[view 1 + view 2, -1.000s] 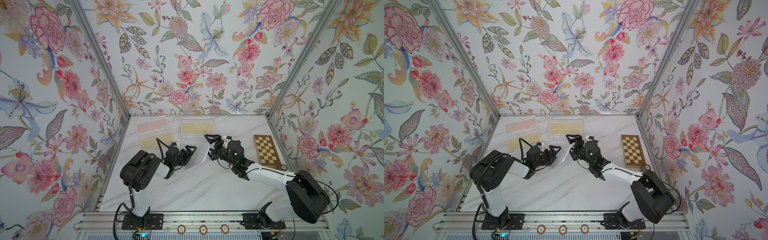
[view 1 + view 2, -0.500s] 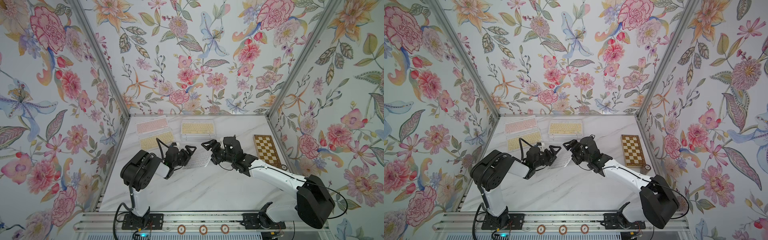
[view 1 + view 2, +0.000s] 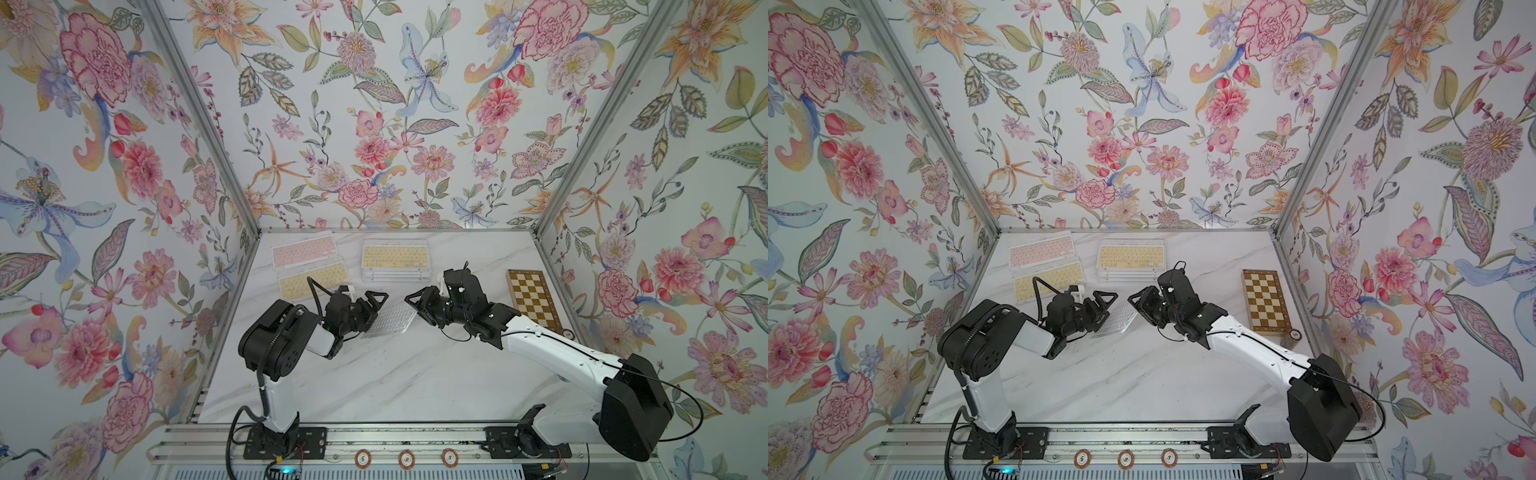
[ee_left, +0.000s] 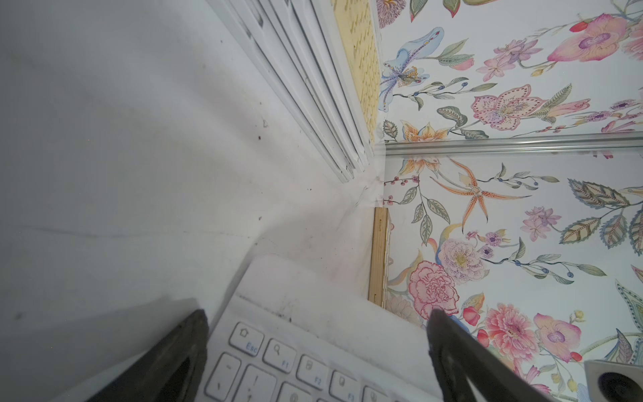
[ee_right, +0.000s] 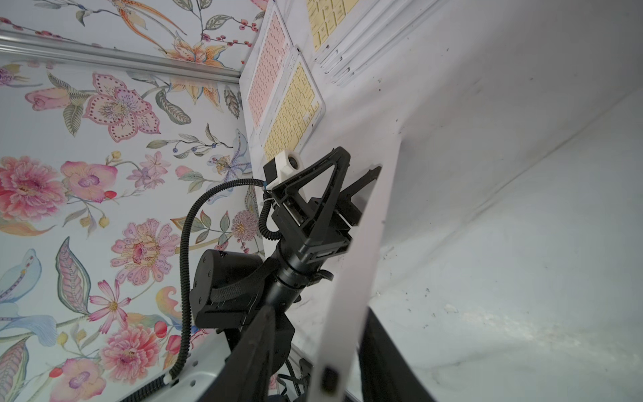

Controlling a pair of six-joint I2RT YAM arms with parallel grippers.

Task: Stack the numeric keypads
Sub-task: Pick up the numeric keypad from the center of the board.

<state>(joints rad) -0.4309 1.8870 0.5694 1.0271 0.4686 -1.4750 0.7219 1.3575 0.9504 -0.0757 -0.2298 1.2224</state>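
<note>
Table: white marble, seen from above, filling the lower middle of both top views.
Stack: several keypads piled flat with yellow keys on top, just above the middle of the frame.
Pink keypad: flat on the table, left of the stack and apart from it. Not yet stacked.
Yellow keypad: flat, just below the pink one in the frame, edges close or touching. Lower end hidden behind the left arm. Not yet stacked.
White keypad: tilted up off the table a little below the middle of the frame, between the two grippers and short of the stack.
Left gripper: jaws spread wide, pinching nothing as far as shown. Seemingly propping the white keypad, whose key side faces it.
Right gripper: jaws set either side of the white keypad's edge, partway closed. In the right wrist view, one finger against the board and a gap on the other side. Firm grasp not confirmed.
Chessboard: flat at the right of the table, no part of the job.
Done, by judgement: most of the pile built.
Left, by judgement: three keypads in sight, with the white one mid-pickup and the pink and yellow untouched.
</note>
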